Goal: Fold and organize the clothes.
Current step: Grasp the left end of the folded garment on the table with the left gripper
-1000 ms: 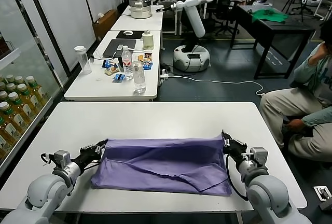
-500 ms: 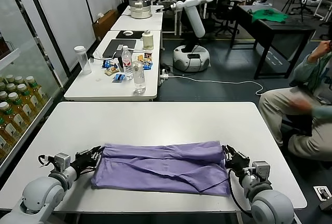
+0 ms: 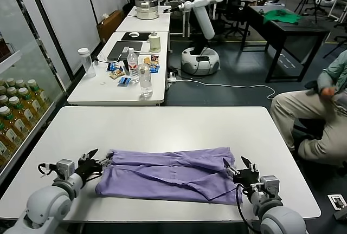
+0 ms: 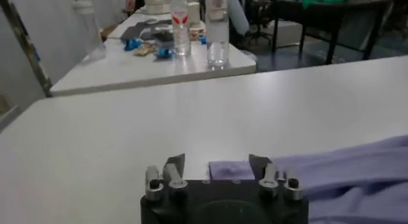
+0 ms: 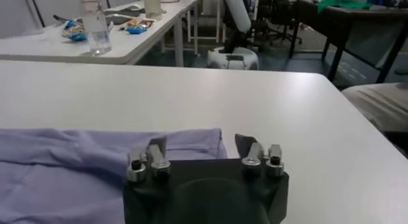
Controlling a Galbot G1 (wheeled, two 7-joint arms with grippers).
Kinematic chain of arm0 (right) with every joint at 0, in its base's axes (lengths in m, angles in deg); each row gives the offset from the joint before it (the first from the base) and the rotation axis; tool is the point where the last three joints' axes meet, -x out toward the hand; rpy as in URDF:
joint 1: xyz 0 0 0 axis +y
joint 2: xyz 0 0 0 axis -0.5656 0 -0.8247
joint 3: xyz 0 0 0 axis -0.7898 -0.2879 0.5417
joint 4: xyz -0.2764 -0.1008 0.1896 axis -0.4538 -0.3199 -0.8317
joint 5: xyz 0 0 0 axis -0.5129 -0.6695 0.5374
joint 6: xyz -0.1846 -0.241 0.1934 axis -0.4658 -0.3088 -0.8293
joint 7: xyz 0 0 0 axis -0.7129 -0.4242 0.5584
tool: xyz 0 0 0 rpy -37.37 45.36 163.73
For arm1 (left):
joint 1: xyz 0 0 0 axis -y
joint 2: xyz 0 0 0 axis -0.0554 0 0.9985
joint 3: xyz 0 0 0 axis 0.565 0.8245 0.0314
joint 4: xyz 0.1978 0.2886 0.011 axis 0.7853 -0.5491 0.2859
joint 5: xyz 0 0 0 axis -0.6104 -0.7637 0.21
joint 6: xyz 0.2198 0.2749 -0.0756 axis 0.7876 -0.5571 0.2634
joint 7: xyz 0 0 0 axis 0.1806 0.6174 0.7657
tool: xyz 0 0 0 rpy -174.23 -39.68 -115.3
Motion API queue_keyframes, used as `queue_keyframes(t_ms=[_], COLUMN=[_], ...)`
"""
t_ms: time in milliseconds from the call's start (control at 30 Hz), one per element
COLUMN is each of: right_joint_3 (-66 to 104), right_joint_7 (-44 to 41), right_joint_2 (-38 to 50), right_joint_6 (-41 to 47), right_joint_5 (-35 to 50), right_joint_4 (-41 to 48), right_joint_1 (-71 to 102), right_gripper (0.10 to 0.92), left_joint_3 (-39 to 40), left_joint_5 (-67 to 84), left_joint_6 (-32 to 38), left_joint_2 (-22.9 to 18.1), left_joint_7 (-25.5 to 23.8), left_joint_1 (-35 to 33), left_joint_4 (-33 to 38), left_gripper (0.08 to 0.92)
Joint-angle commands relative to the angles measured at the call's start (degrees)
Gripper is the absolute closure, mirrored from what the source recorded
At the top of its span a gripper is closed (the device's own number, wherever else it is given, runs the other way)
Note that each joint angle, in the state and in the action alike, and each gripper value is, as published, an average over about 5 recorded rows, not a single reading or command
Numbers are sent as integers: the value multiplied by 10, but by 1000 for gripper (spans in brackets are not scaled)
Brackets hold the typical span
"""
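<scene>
Both pincers (image 3: pixel 93 158) (image 3: pixel 237 167) released the T-shirt's (image 3: pixel 168 173) edges.

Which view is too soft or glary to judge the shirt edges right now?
Head view: sharp, T-shirt evenly lit on the white table, no glare. Left wrist view: soft; shirt corner between the open left pincer still readable. Right wrist view: dimmer, right pincer silhouetted, hem visible.

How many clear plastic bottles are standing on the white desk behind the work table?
3: one bottle with a red label, a taller bottle nearer the desk's front edge, and one with a white cap at the left end. Clutter may hide others.
</scene>
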Motion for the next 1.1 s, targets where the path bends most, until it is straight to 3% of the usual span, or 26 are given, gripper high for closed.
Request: queue_keyframes(t_ms=[33,533,1100], right_joint_3=[-1,-16,-33], right_joint_7=[-4,-7,-10], right_joint_2=[-5,-8,-7], right_joint_6=[0,-1,-1], right_joint_5=[-23,-40,-45], right_joint_4=[-2,11,32], right_joint_1=[11,11,-4], right_gripper=[209,203,203], left_joint_3=[38,45,71], left_joint_5=[62,70,45], left_joint_6=[-11,-11,-10], left_joint_2=[-38,-60,-78], left_joint_7=[130,181,183], left_joint_1=[-8,-14,0], left_joint_4=[23,14,0], left_gripper=[208,190,649])
